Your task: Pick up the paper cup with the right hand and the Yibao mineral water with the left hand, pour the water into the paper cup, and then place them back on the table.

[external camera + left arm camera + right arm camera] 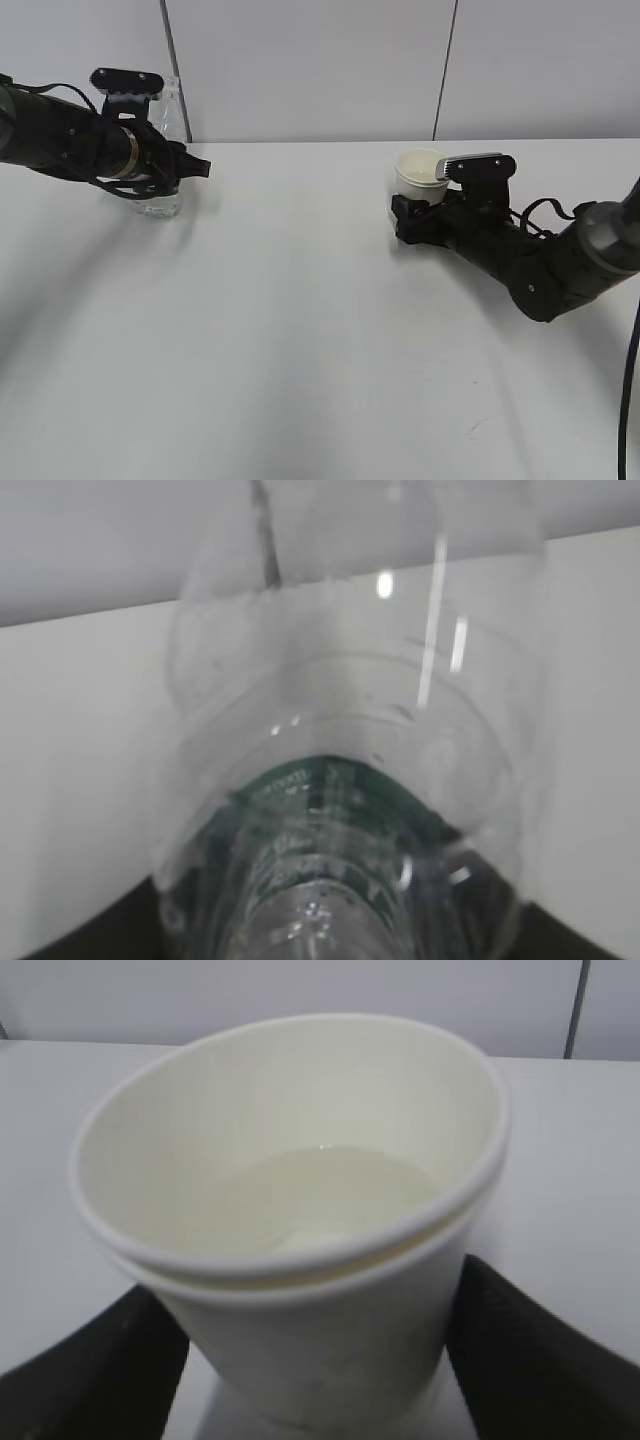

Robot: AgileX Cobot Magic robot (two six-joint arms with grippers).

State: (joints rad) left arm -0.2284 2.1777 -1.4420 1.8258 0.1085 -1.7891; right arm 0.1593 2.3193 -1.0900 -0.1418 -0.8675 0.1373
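Since water already lay in the cup point(290, 1230), the right fingers point(320, 1360) flanked it on the surface point(300, 320), grip uncertain; the left fingers point(165, 165) gripped the bottle point(340, 810).

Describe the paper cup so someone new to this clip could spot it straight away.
Start at the white table and look to its right side near the back edge, where the right hand reaches in. The paper cup stands upright between its fingers: short, off-white, with a rolled rim and liquid in its bottom, unlike the taller clear Yibao mineral water far left.
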